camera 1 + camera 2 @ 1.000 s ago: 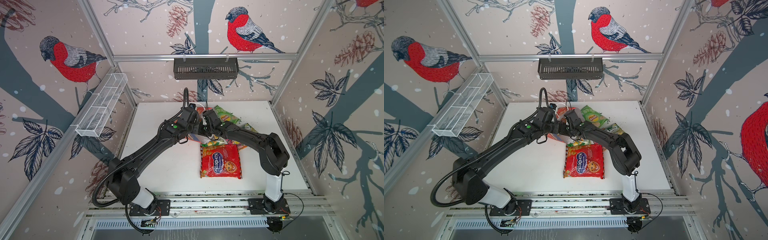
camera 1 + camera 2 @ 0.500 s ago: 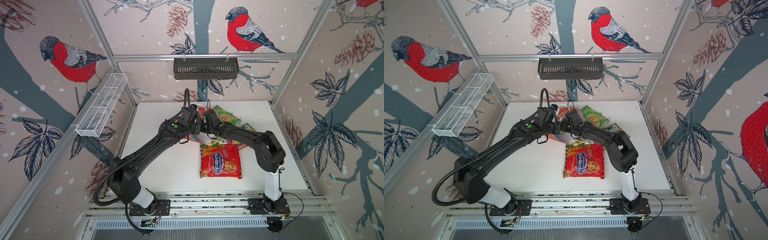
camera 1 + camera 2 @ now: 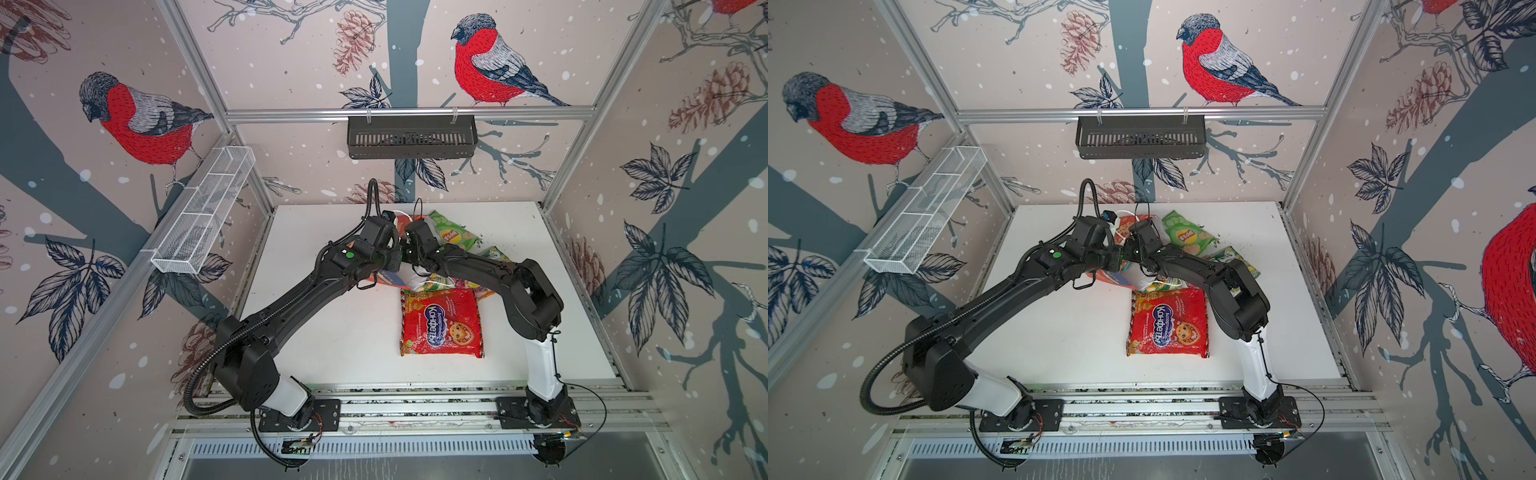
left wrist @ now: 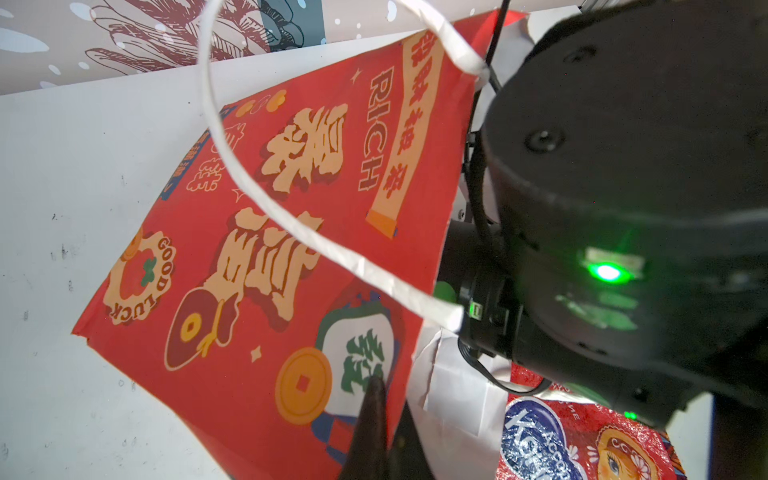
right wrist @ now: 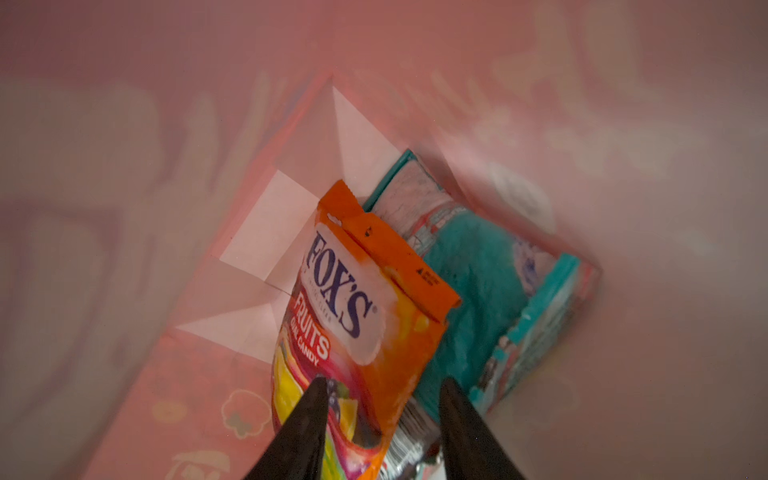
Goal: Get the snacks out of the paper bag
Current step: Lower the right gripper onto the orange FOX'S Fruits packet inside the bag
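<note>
An orange Fox's pack (image 5: 365, 299) sits between the parted fingers of the right gripper (image 5: 380, 401), deep inside the paper bag (image 5: 187, 187). One finger overlaps the pack's printed face and the other stands clear of its edge, so the jaws are partly open and grip nothing. Just past the pack, farther from the fingertips, a teal packet (image 5: 469, 274) lies against the bag's folded bottom.

The left gripper (image 4: 390, 401) is clamped on the bag's wall near the rim, with one finger on the red printed outside and the other behind the edge. A white handle (image 4: 249, 187) loops across the printed face ahead of its tips.

In both top views the two wrists meet over the bag, whose red paper (image 3: 402, 226) (image 3: 1126, 229) shows between them. A large red packet (image 3: 440, 324) (image 3: 1167, 324) lies flat on the white table (image 3: 332, 332), on the base side of both grippers. It also shows beside the left gripper in the wrist view (image 4: 582, 440). A green chip bag (image 3: 453, 235) (image 3: 1187, 237) lies just outboard of the right wrist. More small packs (image 3: 492, 254) (image 3: 1233, 254) lie partly hidden under the right forearm.
</note>
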`<state>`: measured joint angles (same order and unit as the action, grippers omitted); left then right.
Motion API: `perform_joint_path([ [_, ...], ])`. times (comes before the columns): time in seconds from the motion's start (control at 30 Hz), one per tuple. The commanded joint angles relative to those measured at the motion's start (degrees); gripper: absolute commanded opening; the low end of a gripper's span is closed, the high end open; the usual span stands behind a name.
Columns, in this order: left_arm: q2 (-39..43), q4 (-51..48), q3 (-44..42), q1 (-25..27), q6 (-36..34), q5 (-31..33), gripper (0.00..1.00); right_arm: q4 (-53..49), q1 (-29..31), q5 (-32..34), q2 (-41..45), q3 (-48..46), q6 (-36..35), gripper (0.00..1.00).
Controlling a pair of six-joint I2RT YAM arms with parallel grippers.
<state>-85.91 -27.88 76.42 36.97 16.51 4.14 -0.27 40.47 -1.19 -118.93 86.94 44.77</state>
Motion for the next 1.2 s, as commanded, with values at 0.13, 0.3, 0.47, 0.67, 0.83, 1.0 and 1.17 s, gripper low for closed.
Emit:
perform_joint_path([
  [0.13, 0.5, 0.6, -0.2, 0.0, -0.4, -2.5, 0.0, 2.4, 0.1, -0.1, -2.1, 2.0, -0.9, 0.46],
  [0.3, 0.4, 1.2, -0.8, 0.0, -0.6, -3.3, 0.0, 2.3, 0.7, -0.9, -3.5, 3.3, -1.3, 0.45],
  [0.47, 0.2, 2.3, -1.5, 0.0, -0.9, -3.7, 0.0, 3.8, 1.2, -2.9, -4.6, 4.1, -1.1, 0.32],
  [0.67, 0.3, 1.5, -1.9, 0.0, -0.7, -1.6, 0.0, 5.9, 1.5, -4.0, -3.8, 2.8, -1.0, 0.11],
  [0.83, 0.8, -0.5, -1.8, -0.7, -1.9, 1.6, 0.0, 8.9, 0.9, -3.6, -0.1, -1.6, -0.2, 0.01],
  [1.0, 1.3, -1.5, -1.7, -2.1, -2.9, 2.3, 0.0, 11.4, 0.4, -4.8, 3.4, -4.8, 0.4, 0.0],
  [1.17, 1.6, -1.7, -1.7, -3.6, -4.0, 2.4, 0.0, 13.1, 0.2, -6.0, 6.7, -7.4, 1.4, 0.0],
])
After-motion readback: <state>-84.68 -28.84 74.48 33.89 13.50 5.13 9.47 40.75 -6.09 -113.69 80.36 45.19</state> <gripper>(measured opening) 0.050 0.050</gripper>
